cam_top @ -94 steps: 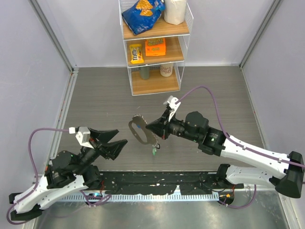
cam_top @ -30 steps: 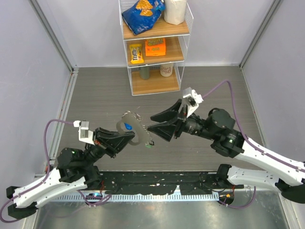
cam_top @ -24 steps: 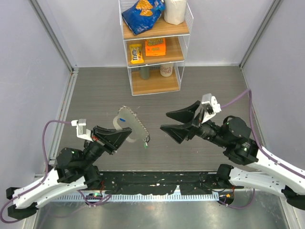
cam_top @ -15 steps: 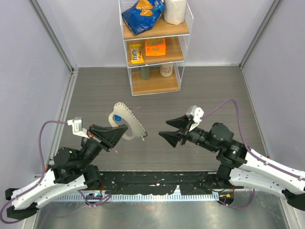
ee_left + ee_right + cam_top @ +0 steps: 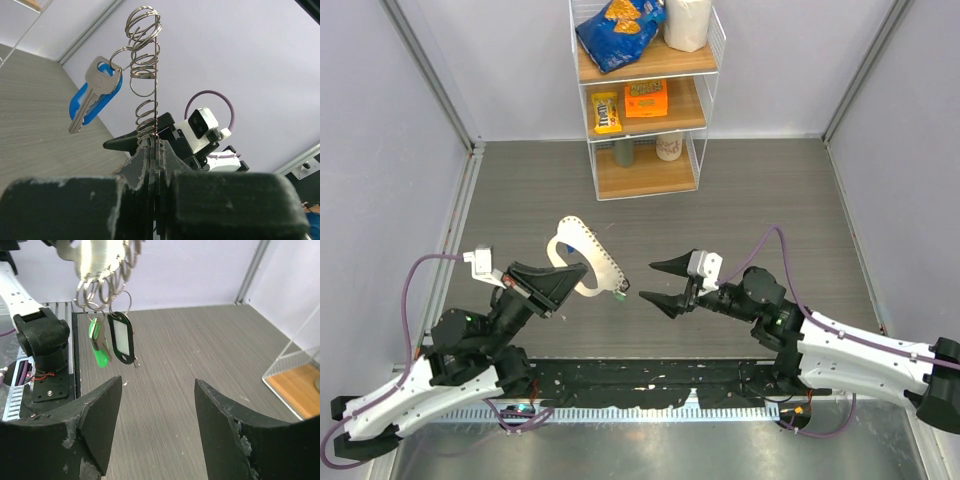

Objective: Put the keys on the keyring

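Note:
My left gripper is shut on the keyring, a thin silvery round piece with small wire rings along its edge, held up in the air. In the left wrist view the keyring stands edge-on above the shut gripper, and a silver key with a blue tag hangs from a ring. A green-tagged key and a black-framed whitish key tag dangle from the keyring's rings. The green-tagged key hangs just left of my right gripper, which is open and holds nothing; its fingertips point at the keys.
A white wire shelf rack with snack packs and jars stands at the back centre. Grey walls close in both sides. A black strip and metal rail run along the near edge by the arm bases.
The right gripper opened and pulled back to the right, away from the keyring, then came in again lower, staying open. The left gripper shut on the keyring, then raised and tilted it.

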You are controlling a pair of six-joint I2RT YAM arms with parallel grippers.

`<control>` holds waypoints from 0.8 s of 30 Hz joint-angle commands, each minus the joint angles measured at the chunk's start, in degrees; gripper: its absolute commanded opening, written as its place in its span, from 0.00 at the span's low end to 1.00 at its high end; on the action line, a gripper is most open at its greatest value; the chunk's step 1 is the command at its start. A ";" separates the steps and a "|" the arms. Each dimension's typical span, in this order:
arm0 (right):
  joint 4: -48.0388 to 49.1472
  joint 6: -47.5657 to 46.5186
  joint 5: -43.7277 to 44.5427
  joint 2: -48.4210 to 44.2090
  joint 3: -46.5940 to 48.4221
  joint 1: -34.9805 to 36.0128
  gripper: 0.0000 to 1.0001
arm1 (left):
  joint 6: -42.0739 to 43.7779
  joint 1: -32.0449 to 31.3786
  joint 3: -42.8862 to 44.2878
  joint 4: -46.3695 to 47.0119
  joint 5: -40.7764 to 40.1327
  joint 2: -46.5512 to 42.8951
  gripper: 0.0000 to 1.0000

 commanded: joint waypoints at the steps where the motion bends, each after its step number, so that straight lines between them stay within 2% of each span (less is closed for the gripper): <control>1: 11.02 -6.56 -7.61 1.94 0.31 0.29 0.65 | -2.66 0.16 2.19 1.05 0.81 -1.13 0.00; 4: 13.57 -9.29 -10.16 3.00 0.74 0.29 0.65 | -3.36 0.16 2.19 0.43 1.61 -1.83 0.00; 10: 12.08 -10.00 -16.49 4.84 4.08 0.46 0.64 | -4.16 0.07 2.10 -0.53 3.19 -3.33 0.00; 24: 10.32 -13.69 -18.60 10.29 9.62 2.75 0.59 | -5.30 0.16 0.52 0.52 5.12 -5.61 0.00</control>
